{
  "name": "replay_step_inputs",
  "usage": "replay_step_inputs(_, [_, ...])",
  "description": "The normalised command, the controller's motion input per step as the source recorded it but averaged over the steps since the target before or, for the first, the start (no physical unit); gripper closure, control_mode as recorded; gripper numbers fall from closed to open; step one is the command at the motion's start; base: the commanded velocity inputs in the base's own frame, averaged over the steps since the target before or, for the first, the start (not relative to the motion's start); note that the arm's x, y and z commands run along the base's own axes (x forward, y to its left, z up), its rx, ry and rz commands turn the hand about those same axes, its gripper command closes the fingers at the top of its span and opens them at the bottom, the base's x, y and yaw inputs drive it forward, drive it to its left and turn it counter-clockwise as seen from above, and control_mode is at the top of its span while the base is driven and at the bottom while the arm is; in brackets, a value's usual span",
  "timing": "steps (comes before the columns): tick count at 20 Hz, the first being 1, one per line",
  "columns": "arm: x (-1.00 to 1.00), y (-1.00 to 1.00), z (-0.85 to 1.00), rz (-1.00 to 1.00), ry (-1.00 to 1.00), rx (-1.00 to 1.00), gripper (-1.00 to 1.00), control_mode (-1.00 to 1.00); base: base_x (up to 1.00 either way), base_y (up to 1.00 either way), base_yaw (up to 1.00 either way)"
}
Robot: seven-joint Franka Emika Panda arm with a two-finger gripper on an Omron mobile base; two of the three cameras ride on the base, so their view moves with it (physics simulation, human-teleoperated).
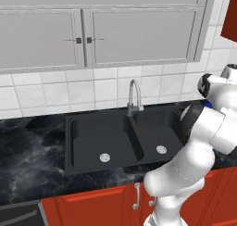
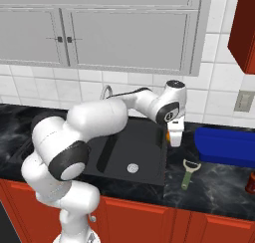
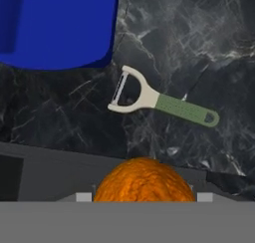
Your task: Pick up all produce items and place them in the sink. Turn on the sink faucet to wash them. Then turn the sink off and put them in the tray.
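at the right edge of the sink, your hand points down with the orange fruit between its fingers. in the hand view the fruit sits low and centred, rough orange skin bulging up between the two finger tips, so you have it gripped with the jaws part open around it. from the right base view the fruit hangs above the line where the right basin's rim meets the black marble desk; whether it is over the basin or over the rim i cannot tell.

just right of the hand on the desk lies a peeler with a green handle and a pale head. in the hand view the peeler lies flat, head toward the blue tray, close to it but apart. the tray sits on the desk right of the sink, near the tiled wall.

in the left base view you see both basins of the sink, a round silver drain in each, and the faucet standing behind the divider, spout arched forward. no water is visible at the spout. grey wall cupboards hang above, red cupboard doors below the desk.
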Motion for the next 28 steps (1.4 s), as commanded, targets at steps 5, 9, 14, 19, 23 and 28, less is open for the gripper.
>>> replay_step_inputs(5, [0.57,-0.72,-0.02,-0.05,0.08,0.01,1.00,-1.00,0.00,0.00,0.00])
replay_step_inputs(9, [0.44,-0.70,-0.20,0.00,0.02,0.01,1.00,-1.00,0.00,0.00,0.00])
replay_step_inputs(14, [0.28,-0.69,-0.13,0.00,0.00,0.00,1.00,-1.00,0.00,0.00,0.00])
replay_step_inputs(19, [0.15,-0.58,-0.03,0.04,0.00,0.00,1.00,-1.00,0.00,0.00,0.00])
replay_step_inputs(23, [0.30,-0.33,-0.25,0.05,0.01,-0.01,1.00,-1.00,0.00,0.00,0.00])
replay_step_inputs(28, [0.29,-0.16,-0.64,0.07,0.00,-0.07,1.00,-1.00,0.00,0.00,0.00])
